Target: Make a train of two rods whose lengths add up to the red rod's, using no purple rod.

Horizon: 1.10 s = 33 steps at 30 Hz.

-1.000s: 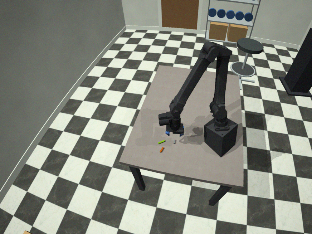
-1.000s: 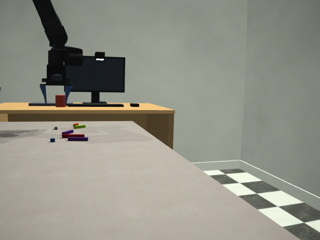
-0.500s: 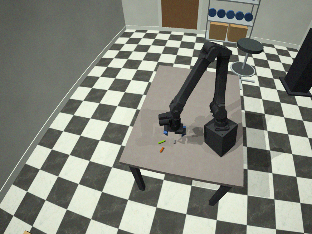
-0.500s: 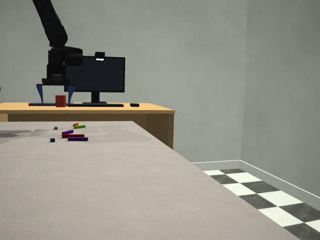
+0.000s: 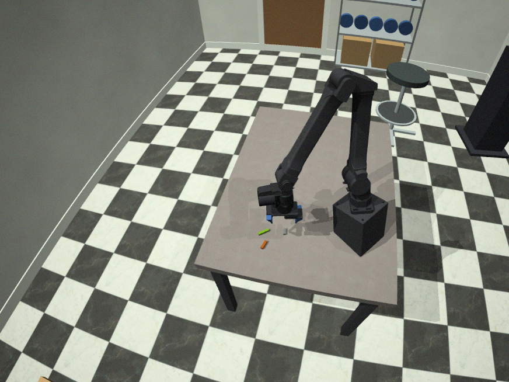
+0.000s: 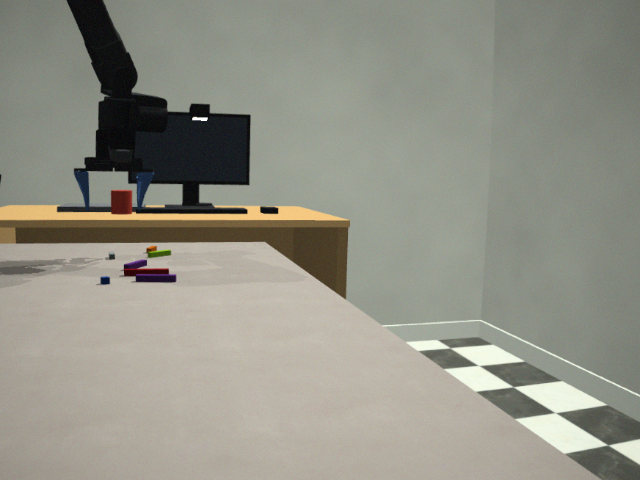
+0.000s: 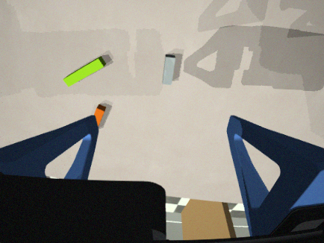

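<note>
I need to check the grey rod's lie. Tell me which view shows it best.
Wrist view: the grey rod lies large and unblocked, ahead of the open tool. The top view shows a small sliver; the exterior view only a distant speck.

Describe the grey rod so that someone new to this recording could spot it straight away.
Start at the black cube pedestal on the grey-brown table and look toward the open blue-fingered gripper. The short pale grey rod lies just in front of it, apart from the lime rod and orange rod: the only colourless one.
</note>
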### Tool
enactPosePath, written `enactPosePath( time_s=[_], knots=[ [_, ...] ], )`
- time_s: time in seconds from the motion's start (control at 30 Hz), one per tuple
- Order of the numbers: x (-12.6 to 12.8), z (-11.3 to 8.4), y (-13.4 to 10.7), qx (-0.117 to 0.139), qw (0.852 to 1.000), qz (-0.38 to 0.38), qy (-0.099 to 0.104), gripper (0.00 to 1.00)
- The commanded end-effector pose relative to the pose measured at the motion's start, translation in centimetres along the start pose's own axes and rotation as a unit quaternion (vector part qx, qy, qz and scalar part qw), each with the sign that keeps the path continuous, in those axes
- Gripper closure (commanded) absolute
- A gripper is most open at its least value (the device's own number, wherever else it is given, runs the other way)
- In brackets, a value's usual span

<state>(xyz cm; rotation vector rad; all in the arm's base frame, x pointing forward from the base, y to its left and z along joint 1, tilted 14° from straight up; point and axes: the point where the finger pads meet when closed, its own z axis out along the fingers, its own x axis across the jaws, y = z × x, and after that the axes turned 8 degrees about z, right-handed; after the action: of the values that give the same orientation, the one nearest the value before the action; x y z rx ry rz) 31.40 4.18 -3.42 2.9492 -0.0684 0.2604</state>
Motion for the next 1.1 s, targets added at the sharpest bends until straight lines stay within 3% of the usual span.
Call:
enactPosePath(
  time_s=[0.0, 0.23, 0.37, 0.47, 0.5, 0.6, 0.63, 0.73, 0.77, 0.87, 0.9, 1.03, 1.07],
  knots=[
    [1.9, -0.5, -1.1, 0.002, 0.997, -0.078, 0.011, 0.0],
    [2.4, -0.6, -1.3, 0.003, 0.992, -0.128, 0.014, 0.0],
    [2.6, -0.5, -1.6, 0.002, 0.982, -0.19, 0.011, 0.0],
    [2.7, -0.5, -1.6, 0.002, 0.982, -0.189, 0.012, 0.0],
    [2.9, -0.4, -1.7, 0.001, 0.975, -0.222, 0.011, 0.0],
    [3.2, -0.6, -1.6, 0.001, 0.976, -0.219, 0.017, 0.0],
    [3.1, -0.4, -2.0, 0.001, 0.966, -0.258, 0.012, 0.0],
    [3.2, -0.4, -1.9, 0.001, 0.967, -0.256, 0.013, 0.0],
    [3.3, -0.3, -2.2, 0.0, 0.956, -0.294, 0.012, 0.0],
    [3.5, -0.4, -2.0, 0.0, 0.957, -0.291, 0.014, 0.0],
    [3.6, -0.3, -2.4, 0.0, 0.943, -0.332, 0.012, 0.0],
    [3.7, -0.3, -2.4, 0.0, 0.943, -0.331, 0.014, 0.0],
    [3.8, -0.3, -2.6, 0.0, 0.929, -0.37, 0.012, 0.0]
  ],
)
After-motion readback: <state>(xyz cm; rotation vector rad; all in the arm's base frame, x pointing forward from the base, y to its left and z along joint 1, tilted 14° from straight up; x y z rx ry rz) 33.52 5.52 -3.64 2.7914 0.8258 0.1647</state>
